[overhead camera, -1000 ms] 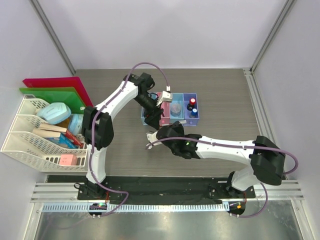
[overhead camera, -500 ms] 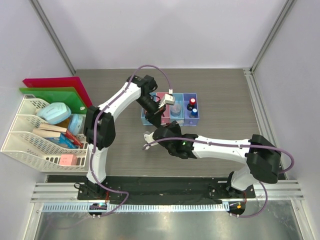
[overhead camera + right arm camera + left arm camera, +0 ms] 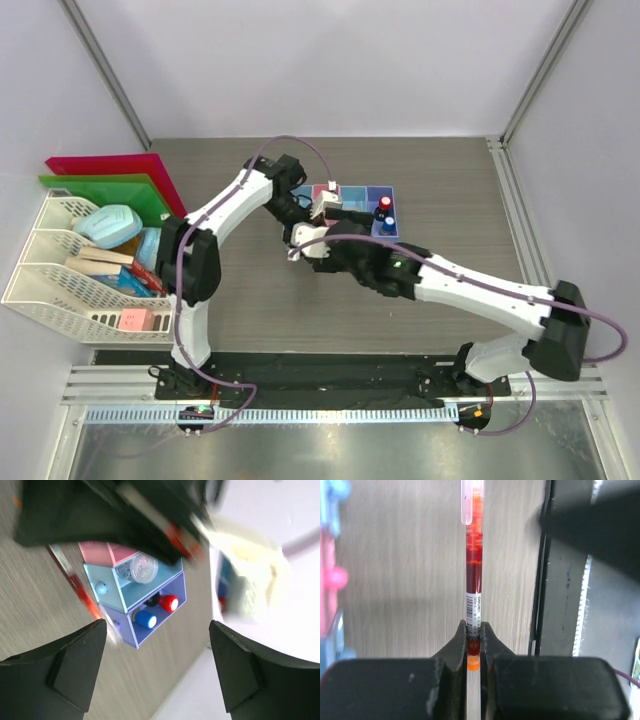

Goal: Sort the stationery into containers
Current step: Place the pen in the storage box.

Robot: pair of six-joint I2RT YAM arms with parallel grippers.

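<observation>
Left gripper (image 3: 474,630) pinches a red pen (image 3: 473,575) — it pokes out ahead, its label (image 3: 473,605) print too tiny to read. Right gripper (image 3: 157,625) gapes, holding nothing — the boxes (image 3: 150,587) sit ahead.

Pink, pale blue and purple across the translucent row of boxes (image 3: 165,627).
In its purple end, a red-capped bottle (image 3: 168,602) and a blue-capped bottle (image 3: 145,619); near the row, a pen (image 3: 473,580) with red ink, clear cap, orange band, white barcode label; beneath, grey-brown wood-grain table (image 3: 450,180); far left, red folder (image 3: 110,165), green folder (image 3: 100,187).
</observation>
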